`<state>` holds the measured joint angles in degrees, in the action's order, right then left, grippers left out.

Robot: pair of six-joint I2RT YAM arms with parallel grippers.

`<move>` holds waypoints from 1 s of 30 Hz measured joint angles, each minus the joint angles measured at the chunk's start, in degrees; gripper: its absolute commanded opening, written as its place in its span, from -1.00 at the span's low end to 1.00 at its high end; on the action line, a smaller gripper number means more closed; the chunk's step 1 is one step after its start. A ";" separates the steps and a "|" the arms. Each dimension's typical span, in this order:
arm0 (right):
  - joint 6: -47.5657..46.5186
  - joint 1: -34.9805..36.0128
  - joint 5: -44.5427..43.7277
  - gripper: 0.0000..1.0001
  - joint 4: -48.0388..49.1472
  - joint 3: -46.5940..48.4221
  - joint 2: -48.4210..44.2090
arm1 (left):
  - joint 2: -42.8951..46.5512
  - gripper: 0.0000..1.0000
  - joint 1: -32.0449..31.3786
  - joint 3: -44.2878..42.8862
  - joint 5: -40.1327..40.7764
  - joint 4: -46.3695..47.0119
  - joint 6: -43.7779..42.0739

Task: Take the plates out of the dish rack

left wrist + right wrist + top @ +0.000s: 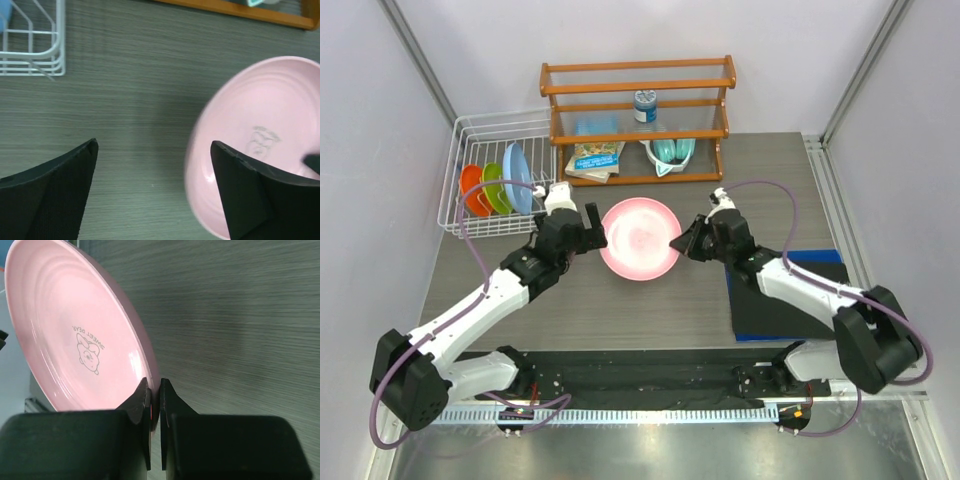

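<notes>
The pink plate (640,238) is over the middle of the table, tilted. My right gripper (678,243) is shut on its right rim; in the right wrist view the rim sits pinched between the fingers (142,395) and the plate (75,340) shows a small bear print. My left gripper (595,232) is open and empty just left of the plate; in its wrist view (154,145) the right finger overlaps the plate's edge (270,115). The white wire dish rack (470,125) at the back left holds the orange (472,188), lime green (495,185) and light blue (517,178) plates upright.
A brown wooden shelf rack (638,100) stands at the back, with a book (595,160), a teal white-rimmed bowl-like item (670,152) and a can (645,105). A dark mat with a blue edge (790,300) lies at the right front. The rack's corner (35,50) shows in the left wrist view.
</notes>
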<state>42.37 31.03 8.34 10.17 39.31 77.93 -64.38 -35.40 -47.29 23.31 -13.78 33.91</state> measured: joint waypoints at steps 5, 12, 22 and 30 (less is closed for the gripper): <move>-3.10 -0.44 -8.46 -0.98 -6.49 -0.04 -6.19 | 0.31 0.99 0.00 -0.04 7.72 -1.53 -1.49; -6.58 -2.56 -15.52 -0.97 -13.14 -0.09 -5.09 | 1.66 0.99 0.00 -1.75 18.03 -5.44 -4.17; -7.72 -3.96 -16.76 -0.31 -14.82 1.38 3.17 | 4.28 0.99 0.00 -2.12 27.54 -3.61 -9.35; -9.01 -4.26 -19.89 0.29 -17.29 2.62 5.92 | -0.42 0.99 7.06 -4.74 29.35 1.88 -15.67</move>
<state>33.36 26.76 -11.55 -7.11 41.93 83.85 -64.79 -28.34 -52.03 52.66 -11.90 18.24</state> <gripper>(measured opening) 0.614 0.994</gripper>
